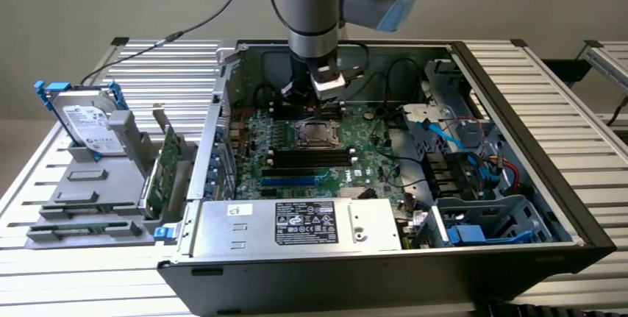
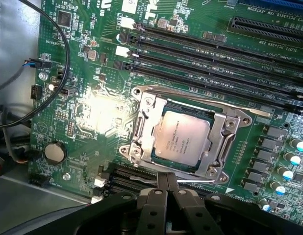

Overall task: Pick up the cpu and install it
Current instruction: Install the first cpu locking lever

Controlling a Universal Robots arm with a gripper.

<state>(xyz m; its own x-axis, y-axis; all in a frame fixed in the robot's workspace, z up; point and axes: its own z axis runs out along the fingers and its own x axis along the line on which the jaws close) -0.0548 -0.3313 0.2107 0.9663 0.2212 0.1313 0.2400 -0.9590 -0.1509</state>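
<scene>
My hand [image 1: 316,100], a black two-fingered gripper on the end of the grey and blue arm, hangs inside the open black metal computer case [image 1: 510,104], low over the green motherboard [image 1: 363,151]. Its fingers [image 2: 159,188] are pressed together with nothing between them; I am holding nothing.

The cpu [image 2: 182,140], a small flat square chip with a silver-grey metal top, lies flat in the socket [image 2: 141,122], framed on all sides by the socket's shiny steel bracket. In the wrist view my closed fingertips sit just beside one edge of that bracket, apart from the chip itself. In the exterior view the cpu [image 1: 316,134] is close beneath my hand, near the middle of the board.

Beside the socket run the long black memory slots [image 2: 215,54], side by side and parallel, and a round silver coin battery [image 2: 54,152] sits on the board on the socket's other side. A thin black cable [image 2: 63,44] loops over the board's edge.

At the near wall of the case is the silver boxed power supply [image 1: 294,225] with its dark label. Outside the case, at the exterior view's left, a silver labelled hard drive with a blue bracket [image 1: 88,122] stands in a grey plastic holder [image 1: 93,184], and a long green circuit card [image 1: 167,162] stands on edge between the holder and the case. All of it rests on the slatted aluminium tabletop [image 1: 554,82]
</scene>
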